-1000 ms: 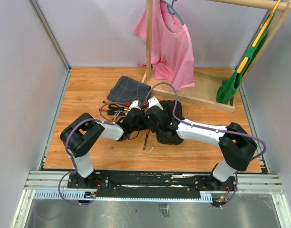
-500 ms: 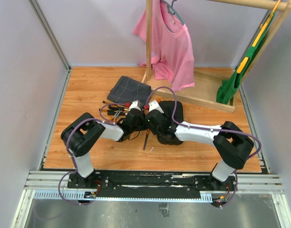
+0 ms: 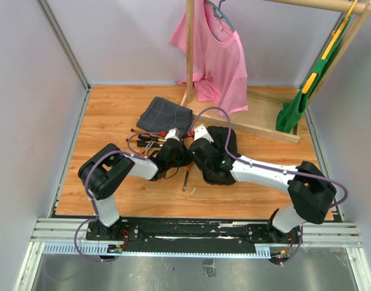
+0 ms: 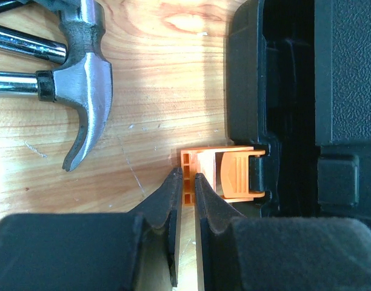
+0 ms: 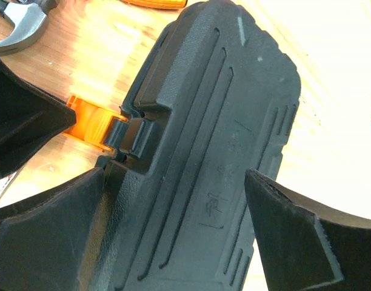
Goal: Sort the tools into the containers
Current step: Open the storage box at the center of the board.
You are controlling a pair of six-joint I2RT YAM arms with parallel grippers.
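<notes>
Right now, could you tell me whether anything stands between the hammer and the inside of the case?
Yes: the case looks shut, which bars the hammer lying beside it. The left claw pinches the orange clasp.

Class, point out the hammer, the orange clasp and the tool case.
hammer [image 4: 91, 85]: left wrist view, on its steel head.
orange clasp [image 4: 234, 173]: left wrist view, on its flap.
tool case [image 5: 216, 139]: right wrist view, on its ribbed shell.
</notes>
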